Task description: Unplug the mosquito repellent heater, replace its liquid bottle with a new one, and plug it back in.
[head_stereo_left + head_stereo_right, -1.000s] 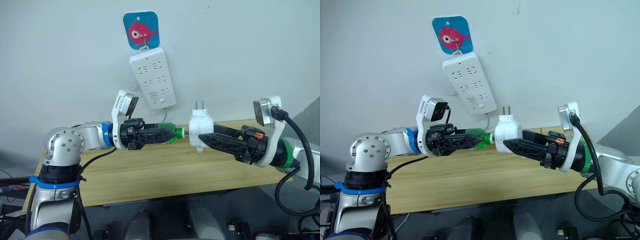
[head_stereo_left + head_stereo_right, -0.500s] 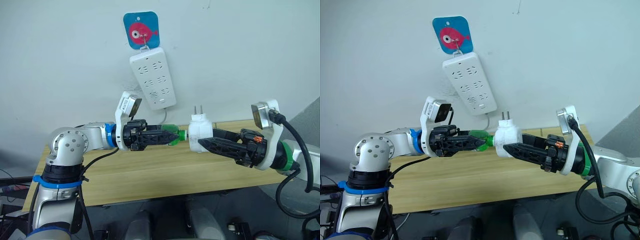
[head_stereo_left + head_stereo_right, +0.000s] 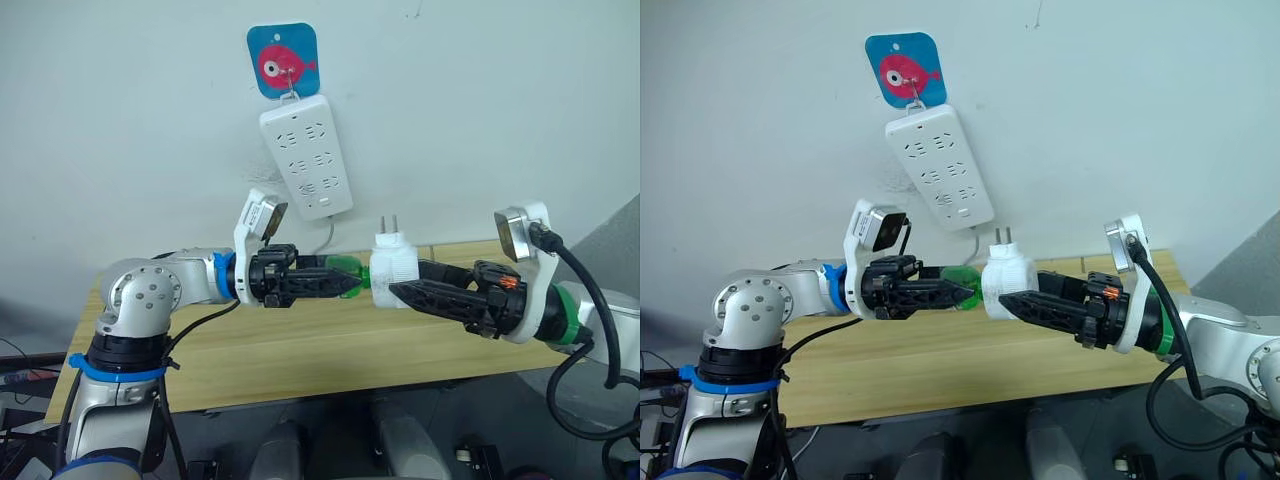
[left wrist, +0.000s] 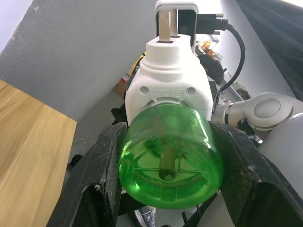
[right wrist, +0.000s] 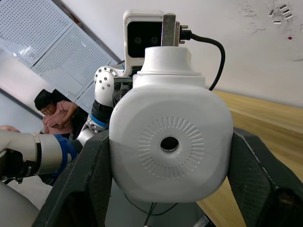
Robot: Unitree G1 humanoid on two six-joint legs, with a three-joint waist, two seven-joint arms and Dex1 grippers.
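Two grippers meet above the table (image 3: 300, 350): left gripper (image 3: 345, 283) clamps the green bottle (image 3: 349, 272), right gripper (image 3: 392, 291) clamps the mosquito repellent heater (image 3: 394, 268).

A pale, plain wall (image 3: 480, 110) fills the background. A long white power strip (image 3: 305, 155) hangs tilted on it from a hook on a blue square sticker with a red fish (image 3: 283, 59), directly above the strip. Below the strip, a light wooden table (image 3: 300, 350) stands against the wall. Right of the table, a grey panel (image 3: 620, 250) rises. A seated person (image 5: 54, 118) shows in the right wrist view, under a white perforated ceiling panel (image 5: 45, 45).
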